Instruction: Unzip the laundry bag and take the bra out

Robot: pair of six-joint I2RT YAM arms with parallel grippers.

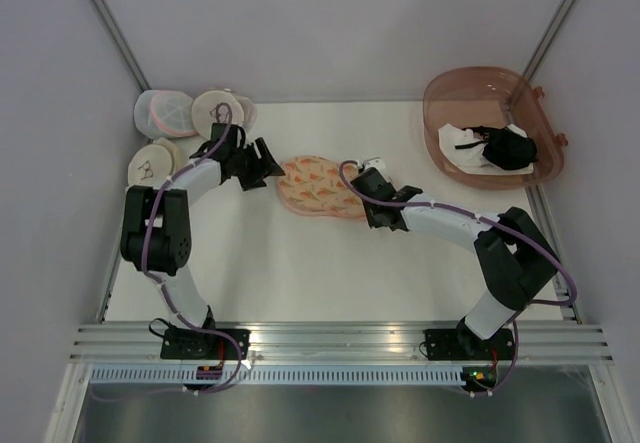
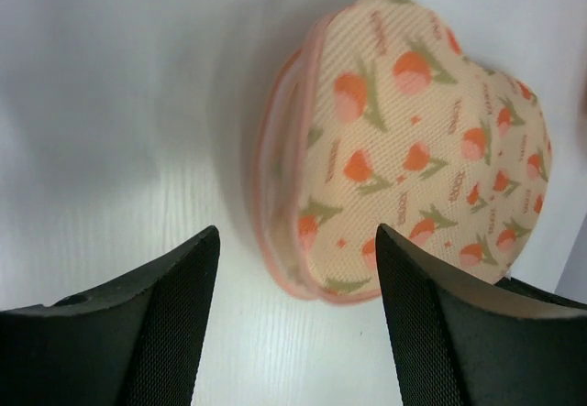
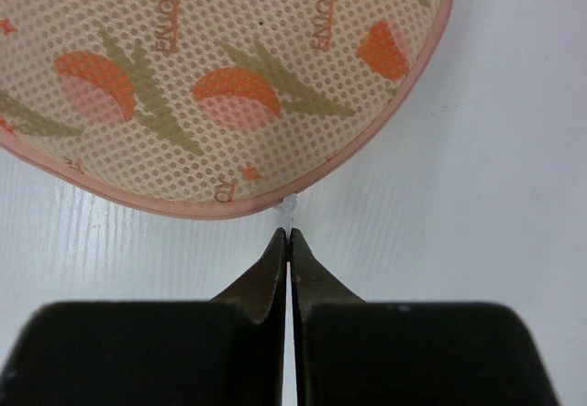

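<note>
The laundry bag [image 1: 320, 187] lies flat and zipped mid-counter [image 1: 300, 273], its printed mesh face up. The bra is nowhere in sight, so I judge it is inside. At the bag's pink rim a tiny white tab [image 3: 289, 206], likely the zip pull, sits at the tips of my right tool [image 3: 289, 234]. That tool's fingers are pressed together, and I cannot tell whether they have caught the tab or only meet just short of it. At the bag's other end my left tool [image 2: 295, 241] hangs just above the counter with its fingers spread wide, gripping nothing. That is the main hazard: with the bag unanchored, any tug on the tab could drag the whole pouch across the counter instead of running the zip. The tab is so small that the fingers could slide off it. A crooked pull might also snag the mesh in the zip teeth. The round pouches [image 1: 190, 113] behind the left arm could be knocked if it swings back.
</note>
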